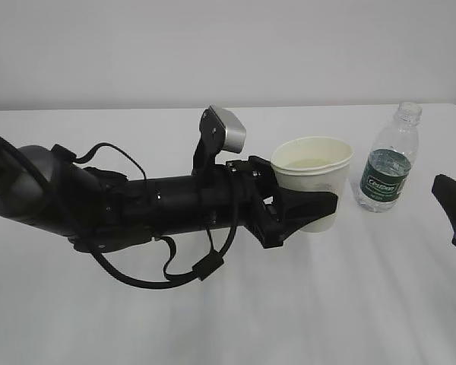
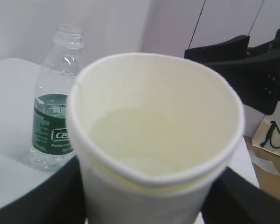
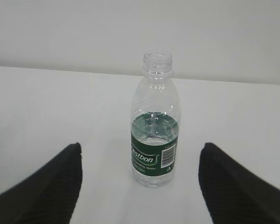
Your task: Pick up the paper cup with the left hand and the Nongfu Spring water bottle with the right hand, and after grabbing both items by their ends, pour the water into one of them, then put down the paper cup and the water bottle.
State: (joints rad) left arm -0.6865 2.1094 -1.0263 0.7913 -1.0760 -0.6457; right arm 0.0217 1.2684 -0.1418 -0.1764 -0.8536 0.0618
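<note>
One paper cup (image 1: 313,182) gripped by left pincer (image 1: 308,207), one uncapped bottle (image 1: 388,161) upright beside, right pincer (image 3: 140,186) spread wide, empty.

One paper cup (image 1: 313,179), one water bottle (image 1: 390,158) (uncapped), and two pincers: left (image 1: 300,211), right (image 1: 454,210).

Bright, even, diffuse light with only faint soft shadows on the white table (image 1: 228,327). In the left wrist view the paper cup (image 2: 154,140) is close and soft, the background sharper.
</note>
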